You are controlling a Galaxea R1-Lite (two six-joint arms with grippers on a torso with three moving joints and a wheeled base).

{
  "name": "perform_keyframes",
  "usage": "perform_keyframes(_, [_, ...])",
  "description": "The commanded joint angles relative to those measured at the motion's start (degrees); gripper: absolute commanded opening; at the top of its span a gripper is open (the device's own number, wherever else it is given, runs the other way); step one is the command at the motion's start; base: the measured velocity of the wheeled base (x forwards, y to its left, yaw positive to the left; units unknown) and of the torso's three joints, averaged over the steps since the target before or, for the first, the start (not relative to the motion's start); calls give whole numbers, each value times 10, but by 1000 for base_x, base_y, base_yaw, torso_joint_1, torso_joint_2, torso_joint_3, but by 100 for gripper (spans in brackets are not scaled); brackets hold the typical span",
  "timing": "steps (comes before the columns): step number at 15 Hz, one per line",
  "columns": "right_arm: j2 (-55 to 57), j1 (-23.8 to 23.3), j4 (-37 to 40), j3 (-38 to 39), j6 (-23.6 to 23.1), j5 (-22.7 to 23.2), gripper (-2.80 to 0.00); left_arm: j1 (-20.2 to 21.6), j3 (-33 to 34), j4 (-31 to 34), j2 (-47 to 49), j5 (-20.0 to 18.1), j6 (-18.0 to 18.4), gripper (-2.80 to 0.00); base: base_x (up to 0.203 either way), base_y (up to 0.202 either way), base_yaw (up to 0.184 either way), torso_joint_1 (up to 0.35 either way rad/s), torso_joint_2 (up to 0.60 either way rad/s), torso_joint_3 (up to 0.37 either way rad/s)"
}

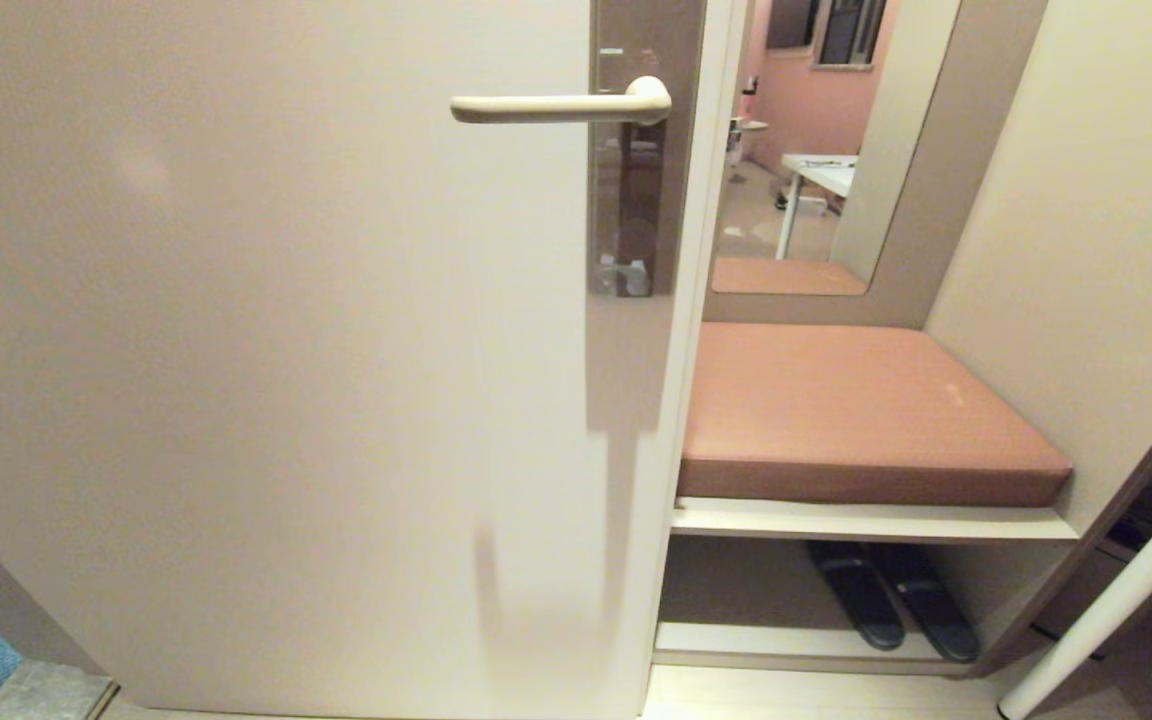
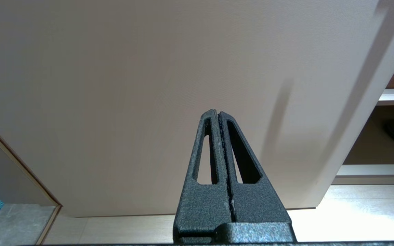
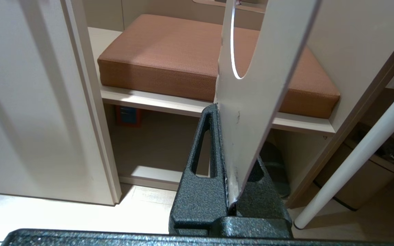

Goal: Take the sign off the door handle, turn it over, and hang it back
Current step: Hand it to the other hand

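left gripper [image 2: 219,114] — fingers pressed together | facing door [image 2: 149,85] — above floor [image 2: 354,218]

We find the head camera looking down at the door [image 1: 266,350] and cushioned bench [image 1: 856,410] from close, both wrist cameras aimed low and forward, sharing these.

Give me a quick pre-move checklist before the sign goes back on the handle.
1. Door handle bare, nothing hanging: ok.
2. Sign clamped in right pincer: ok.
3. Sign's oval hole free of the grip: ok.
4. Which face of the sign is turned outward: cannot tell; no print shows.
5. Left pincer shut, empty, facing the door low down: ok.
6. Right pincer near the handle: not ok; absent from the head view.
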Motion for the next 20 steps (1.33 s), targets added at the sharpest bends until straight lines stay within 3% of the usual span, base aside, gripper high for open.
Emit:
perform_keyframes(1, [1, 0, 0, 0, 0, 0, -280, 0, 0, 0, 0, 0, 0, -280, 0, 0, 0, 0, 0, 0])
perform_keyframes(20, [1, 0, 0, 0, 0, 0, -280, 0, 0, 0, 0, 0, 6, -280, 0, 0, 0, 0, 0, 0])
